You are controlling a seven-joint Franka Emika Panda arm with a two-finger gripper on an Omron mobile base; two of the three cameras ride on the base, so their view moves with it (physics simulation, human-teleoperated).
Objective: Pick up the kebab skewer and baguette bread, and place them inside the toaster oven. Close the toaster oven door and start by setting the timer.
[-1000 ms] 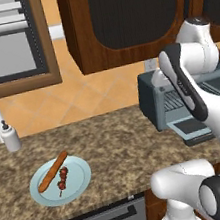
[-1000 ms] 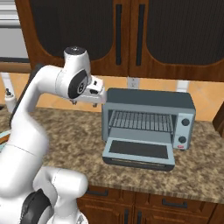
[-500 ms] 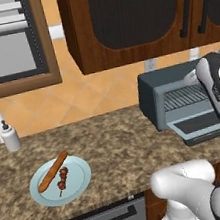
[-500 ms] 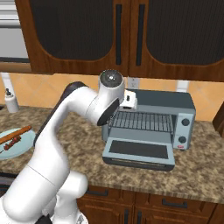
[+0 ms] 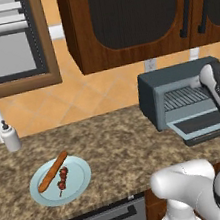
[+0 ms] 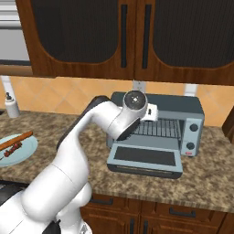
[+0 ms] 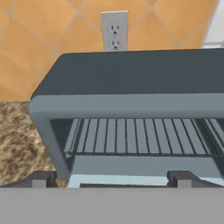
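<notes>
I'm parked in front of the toaster oven (image 6: pixel 157 122) at the right of the frame, and its toaster oven door (image 6: pixel 145 159) is dropped flat open with the wire rack (image 7: pixel 144 136) bare inside. By my reading nothing of the task is done yet: the kebab skewer (image 5: pixel 61 177) and the baguette bread (image 5: pixel 52 171) lie side by side, touching or nearly so, on the pale blue plate (image 5: pixel 79 179) at the lower left of the frame, well apart from the oven on the worktop (image 5: pixel 118 146). Both picks, both placements, closing the door and the timer are all left. My fingers (image 7: pixel 43 178) peek up at the bottom of the hand view, spread wide and holding nothing. No brand, label or writing I can read anywhere
</notes>
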